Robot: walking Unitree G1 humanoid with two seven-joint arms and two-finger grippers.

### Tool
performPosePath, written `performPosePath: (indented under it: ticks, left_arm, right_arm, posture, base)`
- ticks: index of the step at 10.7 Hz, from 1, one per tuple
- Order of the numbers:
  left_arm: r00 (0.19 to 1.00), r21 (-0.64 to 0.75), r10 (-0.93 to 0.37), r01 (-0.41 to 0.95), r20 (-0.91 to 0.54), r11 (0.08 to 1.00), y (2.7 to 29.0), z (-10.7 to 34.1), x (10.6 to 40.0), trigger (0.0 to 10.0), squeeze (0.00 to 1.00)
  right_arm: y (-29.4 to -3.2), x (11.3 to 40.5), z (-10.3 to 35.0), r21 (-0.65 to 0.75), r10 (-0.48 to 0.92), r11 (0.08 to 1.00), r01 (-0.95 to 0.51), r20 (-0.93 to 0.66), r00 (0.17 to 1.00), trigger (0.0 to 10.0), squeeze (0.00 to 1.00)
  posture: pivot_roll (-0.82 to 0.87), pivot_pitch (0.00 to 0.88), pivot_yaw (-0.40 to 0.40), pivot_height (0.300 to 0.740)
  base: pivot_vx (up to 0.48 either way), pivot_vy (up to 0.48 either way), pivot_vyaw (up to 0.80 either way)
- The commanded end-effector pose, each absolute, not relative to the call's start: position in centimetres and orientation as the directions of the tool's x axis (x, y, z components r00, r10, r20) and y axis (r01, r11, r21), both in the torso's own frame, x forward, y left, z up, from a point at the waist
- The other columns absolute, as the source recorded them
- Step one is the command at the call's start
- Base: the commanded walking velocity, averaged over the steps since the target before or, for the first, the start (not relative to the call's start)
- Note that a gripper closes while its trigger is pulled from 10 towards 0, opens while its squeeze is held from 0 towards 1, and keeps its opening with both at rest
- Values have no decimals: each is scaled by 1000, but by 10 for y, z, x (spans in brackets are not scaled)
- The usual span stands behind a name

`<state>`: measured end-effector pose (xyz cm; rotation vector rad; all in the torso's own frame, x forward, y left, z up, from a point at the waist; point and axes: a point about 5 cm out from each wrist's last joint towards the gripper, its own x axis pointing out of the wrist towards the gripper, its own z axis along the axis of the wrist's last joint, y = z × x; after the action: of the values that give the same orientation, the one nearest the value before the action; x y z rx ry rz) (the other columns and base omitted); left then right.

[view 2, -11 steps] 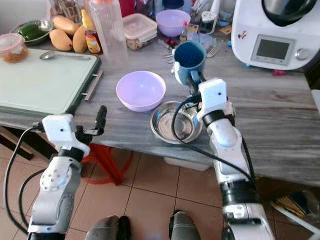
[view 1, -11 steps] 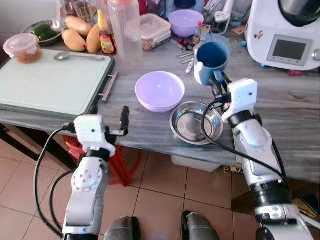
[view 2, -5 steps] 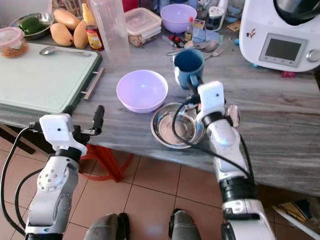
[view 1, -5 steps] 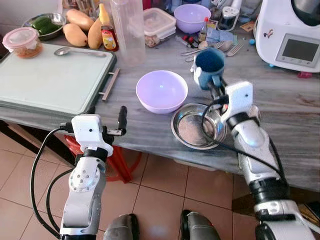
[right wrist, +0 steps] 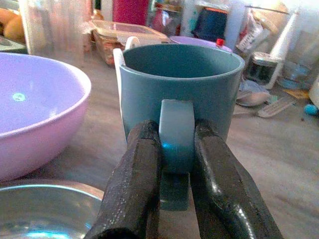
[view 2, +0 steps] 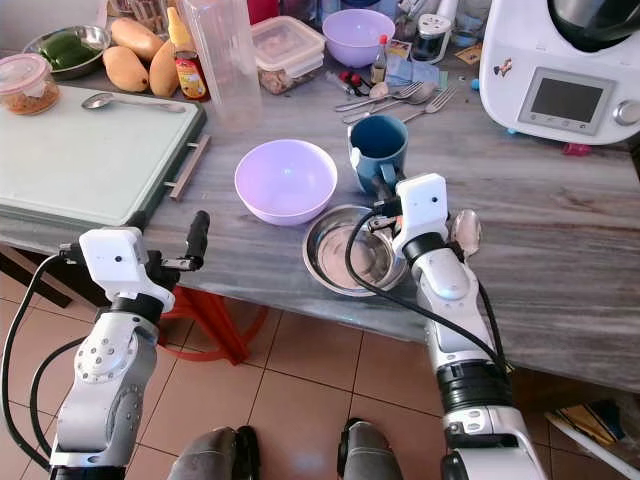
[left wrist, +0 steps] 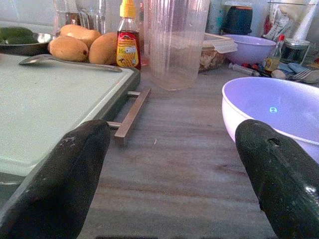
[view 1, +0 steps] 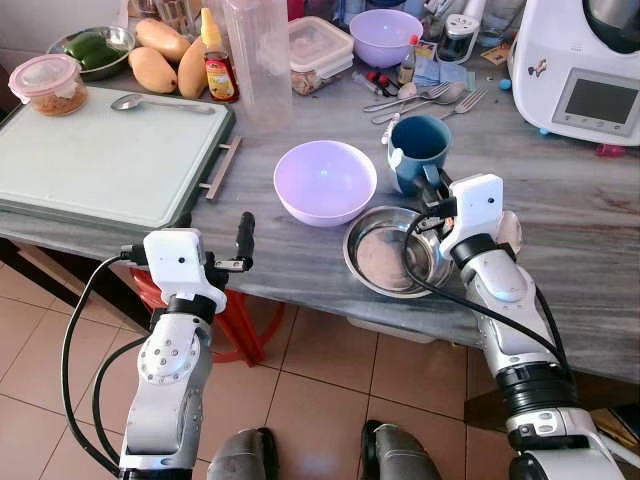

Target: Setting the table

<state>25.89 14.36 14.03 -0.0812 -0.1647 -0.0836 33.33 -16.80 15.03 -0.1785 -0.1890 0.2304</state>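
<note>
A white kitchen machine [view 1: 588, 62] with a small screen stands at the far right of the grey counter [view 1: 590, 205]. On the left lies a pale green tray [view 1: 100, 160] with a metal handle (a spoon [view 1: 160, 103] rests along its far edge). Behind it sit three mangoes [view 1: 165, 58], a sauce bottle [view 1: 217, 68] with a yellow cap, a tall clear plastic jug [view 1: 258, 60] and a lidded food box [view 1: 320, 50]. A pink-lidded tub [view 1: 47, 86] sits at the tray's far left corner, near a metal dish holding what may be green peppers [view 1: 88, 45]. Below, the floor [view 1: 320, 380] is tiled, with a red stool [view 1: 238, 320] under the counter.
</note>
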Motion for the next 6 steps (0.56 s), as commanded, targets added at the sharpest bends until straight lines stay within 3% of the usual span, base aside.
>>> performPosePath:
  ticks: [1,2,3,4,6]
  left_arm:
    - [984,-71,-80,92,160,993,145,140,259,10000,0]
    - [984,-69,-81,93,160,993,145,140,259,10000,0]
    - [984,-68,-82,94,159,993,144,140,260,10000,0]
    - [984,-67,-85,96,158,993,145,140,260,10000,0]
    - [983,-67,-89,101,160,993,143,141,263,10000,0]
  right_arm:
    - [-172,331,148,-183,217,965,-188,156,964,10000,0]
    - [-171,331,144,-178,208,967,-182,140,968,10000,0]
    - [-171,330,142,-171,198,970,-175,129,972,10000,184]
    - [-171,327,141,-155,188,974,-168,124,974,10000,1000]
    - [-169,324,140,-142,175,977,-158,120,977,10000,1000]
  posture:
    - [-12,180,25,740]
    - [-12,180,26,740]
    - [-12,178,27,740]
    - [-14,175,29,740]
    - [-21,179,30,740]
  base:
    - [0,0,0]
    - [0,0,0]
    - [0,0,0]
    - [0,0,0]
    - [0,0,0]
